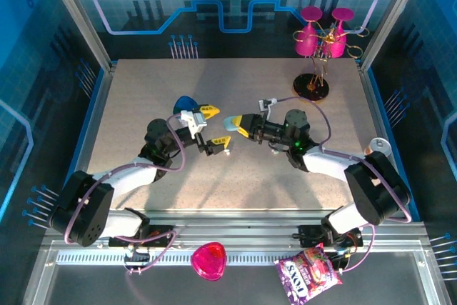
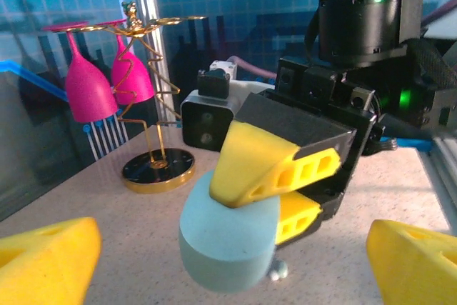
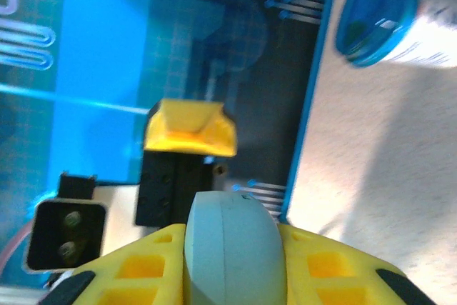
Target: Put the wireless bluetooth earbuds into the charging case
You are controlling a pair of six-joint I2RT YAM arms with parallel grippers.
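My right gripper (image 3: 232, 266) is shut on a pale-blue, pebble-like charging case (image 3: 232, 230), pinched on both flat sides by its yellow fingers (image 3: 325, 273). From above, that case (image 1: 231, 120) hangs over the middle of the table at the tip of the right gripper (image 1: 237, 126). The left gripper (image 1: 216, 127) faces it, open wide, with one finger on either side of the case (image 2: 225, 244). In the left wrist view, its yellow fingertips (image 2: 46, 262) sit at the bottom corners. One tiny pale earbud (image 2: 277, 271) lies on the table just under the case.
A gold wire rack (image 1: 319, 41) with two pink glasses stands on a black-and-gold base (image 1: 312, 87) at the back right. A blue-lidded tub stands behind the left gripper. On the near rail lie a pink heart-shaped thing (image 1: 208, 260) and a snack packet (image 1: 307, 273).
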